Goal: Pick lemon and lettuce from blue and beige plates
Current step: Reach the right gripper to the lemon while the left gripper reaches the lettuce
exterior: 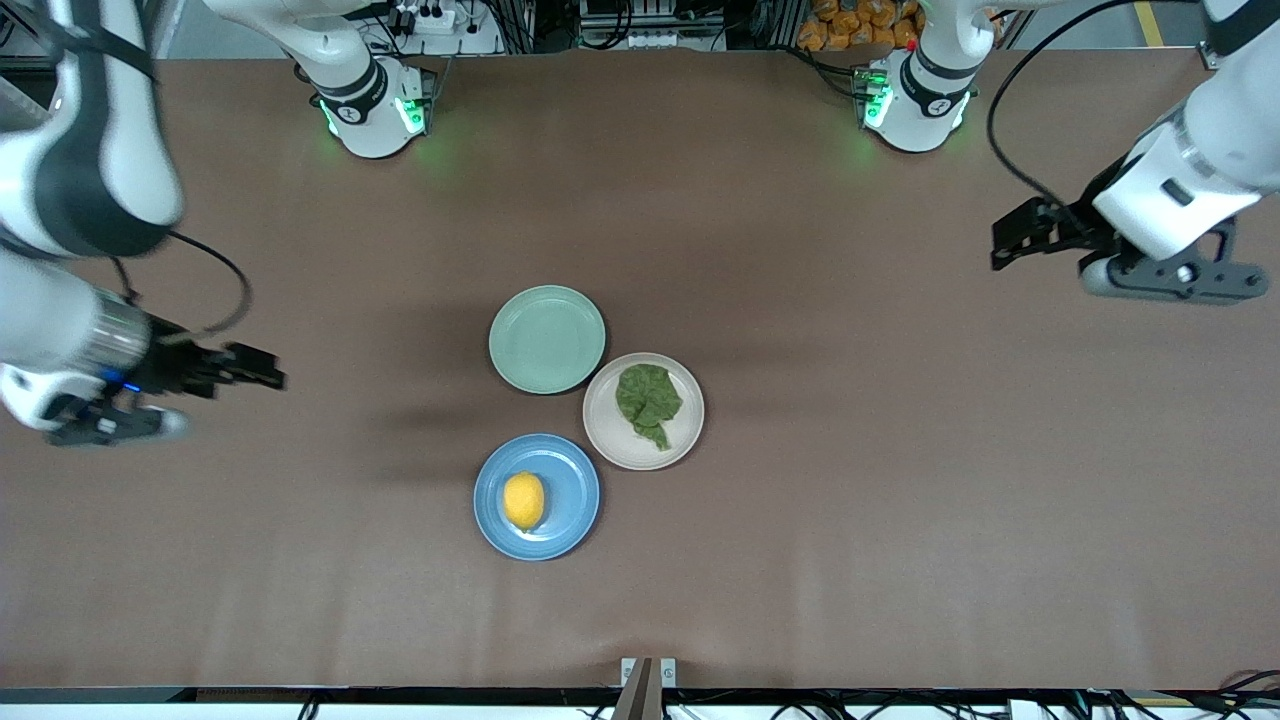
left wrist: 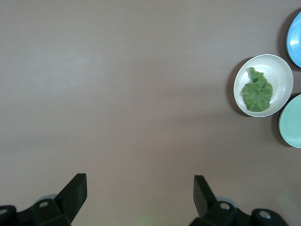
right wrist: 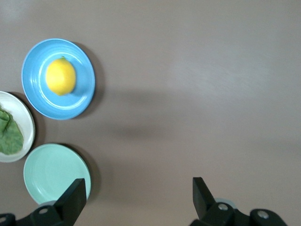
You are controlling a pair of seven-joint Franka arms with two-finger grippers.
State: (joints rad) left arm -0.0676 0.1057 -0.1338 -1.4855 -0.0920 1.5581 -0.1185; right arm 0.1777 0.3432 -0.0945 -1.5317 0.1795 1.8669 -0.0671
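Observation:
The lemon [exterior: 524,500] lies on the blue plate [exterior: 575,515], nearest the front camera; both show in the right wrist view, lemon [right wrist: 60,76] on blue plate [right wrist: 82,101]. The lettuce [exterior: 648,402] lies on the beige plate [exterior: 610,440] beside it; the left wrist view shows lettuce [left wrist: 257,92] on beige plate [left wrist: 280,75]. My right gripper [exterior: 262,372] is open and empty, up over bare table toward the right arm's end. My left gripper [exterior: 1012,240] is open and empty, up over bare table toward the left arm's end. Both are well apart from the plates.
An empty mint-green plate [exterior: 547,339] touches the beige plate, farther from the front camera; it also shows in the right wrist view [right wrist: 51,172] and the left wrist view [left wrist: 292,121]. Brown table cloth [exterior: 850,500] spreads around the three plates.

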